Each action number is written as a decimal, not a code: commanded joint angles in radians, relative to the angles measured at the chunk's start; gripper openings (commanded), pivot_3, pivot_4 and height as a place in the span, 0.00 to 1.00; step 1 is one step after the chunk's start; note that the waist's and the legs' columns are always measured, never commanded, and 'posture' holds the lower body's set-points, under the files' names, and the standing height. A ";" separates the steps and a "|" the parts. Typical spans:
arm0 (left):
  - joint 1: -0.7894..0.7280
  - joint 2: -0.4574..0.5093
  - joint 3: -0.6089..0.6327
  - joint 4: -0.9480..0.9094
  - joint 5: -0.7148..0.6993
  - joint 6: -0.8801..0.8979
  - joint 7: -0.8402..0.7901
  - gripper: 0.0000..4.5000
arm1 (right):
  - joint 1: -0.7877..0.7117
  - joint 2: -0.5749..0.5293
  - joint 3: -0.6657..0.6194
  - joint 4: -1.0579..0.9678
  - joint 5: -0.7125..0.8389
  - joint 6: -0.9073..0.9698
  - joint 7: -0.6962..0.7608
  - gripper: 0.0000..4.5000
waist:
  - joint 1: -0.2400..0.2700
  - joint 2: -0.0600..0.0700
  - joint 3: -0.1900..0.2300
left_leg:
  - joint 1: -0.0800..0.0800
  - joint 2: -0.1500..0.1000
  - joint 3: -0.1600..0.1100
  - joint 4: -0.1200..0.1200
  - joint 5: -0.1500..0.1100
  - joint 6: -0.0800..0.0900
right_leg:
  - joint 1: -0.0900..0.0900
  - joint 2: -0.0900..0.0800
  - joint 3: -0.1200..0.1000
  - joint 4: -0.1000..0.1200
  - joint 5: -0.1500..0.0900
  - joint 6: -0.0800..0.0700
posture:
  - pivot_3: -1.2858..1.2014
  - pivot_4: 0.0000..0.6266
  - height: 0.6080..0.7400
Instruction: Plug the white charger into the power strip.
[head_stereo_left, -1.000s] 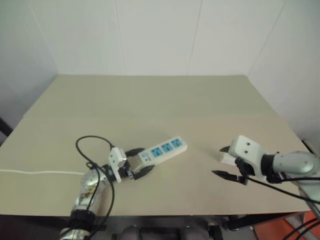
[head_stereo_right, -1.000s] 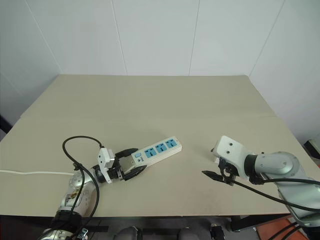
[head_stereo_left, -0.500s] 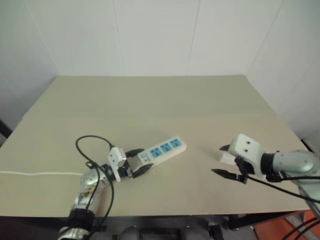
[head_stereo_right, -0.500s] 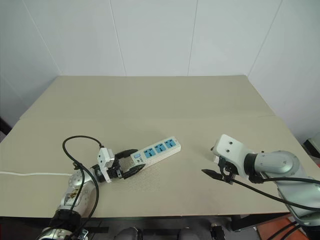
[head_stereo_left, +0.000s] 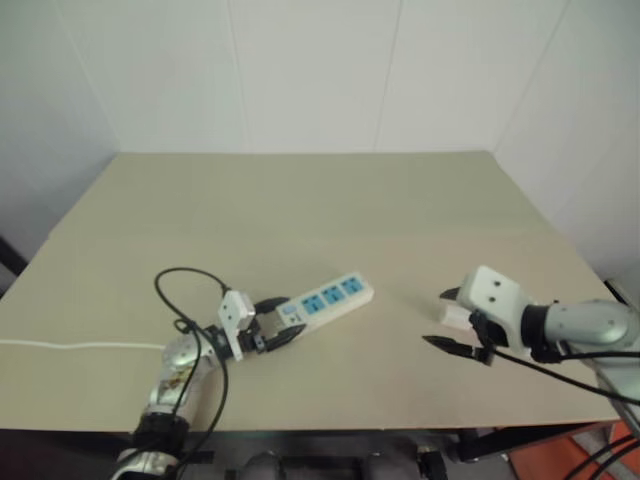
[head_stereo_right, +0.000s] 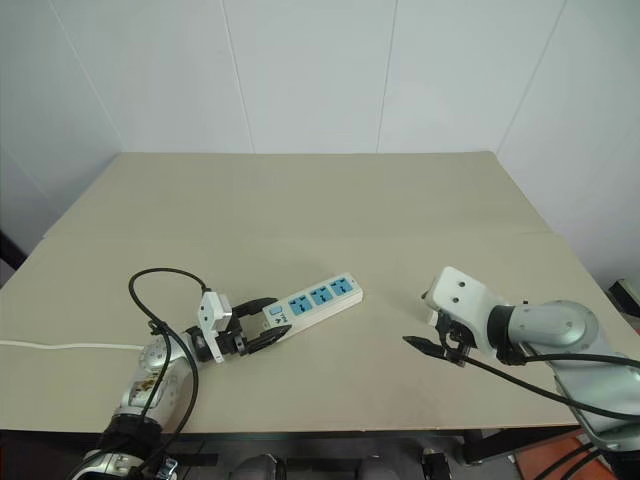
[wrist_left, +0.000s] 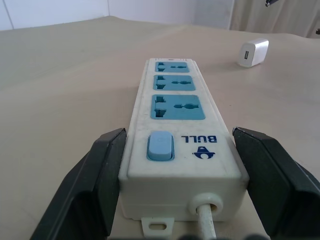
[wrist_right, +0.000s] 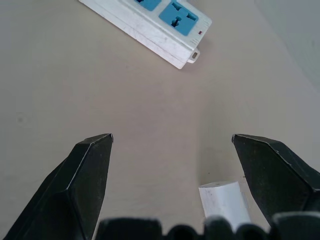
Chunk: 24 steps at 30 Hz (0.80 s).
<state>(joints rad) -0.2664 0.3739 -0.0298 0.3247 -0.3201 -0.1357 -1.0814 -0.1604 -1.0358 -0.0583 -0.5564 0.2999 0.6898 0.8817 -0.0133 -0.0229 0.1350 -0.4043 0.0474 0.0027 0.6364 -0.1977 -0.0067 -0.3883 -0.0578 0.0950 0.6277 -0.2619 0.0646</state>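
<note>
Left fingers (wrist_left: 107, 172) closed; power strip (wrist_left: 178, 130) (white, blue-socketed)

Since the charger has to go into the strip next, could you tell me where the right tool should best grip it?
Probably across the two broad flat faces of the white charger, from above. It lies on the table beside the open right tool, apart from the power strip, which the left tool clamps at its switch end. I cannot tell where the prongs point; keep that end free.

Head cameras look down over the table (head_stereo_right: 300, 200); wrist cameras sit low, both catching the power strip (wrist_left: 180, 130).
</note>
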 joint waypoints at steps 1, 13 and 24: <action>-0.021 0.024 -0.036 -0.018 -0.014 0.025 -0.092 0.71 | -0.107 -0.057 0.037 0.033 -0.011 0.030 0.047 1.00 | -0.001 0.000 0.000 | 0.000 0.000 0.000 0.000 0.000 0.000 | 0.000 0.000 0.000 0.000 0.000 0.000 | 0.52 0.24 1.00; -0.135 0.035 -0.070 0.152 0.000 -0.006 -0.276 0.71 | -0.603 -0.117 0.530 0.333 -0.321 0.060 0.351 1.00 | 0.003 0.000 0.000 | -0.004 0.000 0.000 -0.002 0.000 0.000 | -0.004 0.000 0.000 -0.002 0.001 -0.008 | 0.52 0.24 1.00; -0.152 0.014 -0.081 0.189 0.014 -0.037 -0.291 0.71 | -0.676 -0.025 0.673 0.483 -0.513 0.058 0.449 1.00 | 0.004 0.000 0.000 | -0.006 0.000 0.000 -0.002 0.000 0.000 | -0.007 0.000 -0.001 0.000 0.001 -0.008 | 0.52 0.24 1.00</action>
<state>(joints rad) -0.4250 0.3974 -0.0836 0.5103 -0.3254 -0.1743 -1.3570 -0.8087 -1.0639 0.6203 -0.0818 -0.1846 0.7477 1.3242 -0.0095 -0.0226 0.1353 -0.4101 0.0471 0.0031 0.6344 -0.1978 -0.0066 -0.3949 -0.0581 0.0943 0.6281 -0.2610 0.0569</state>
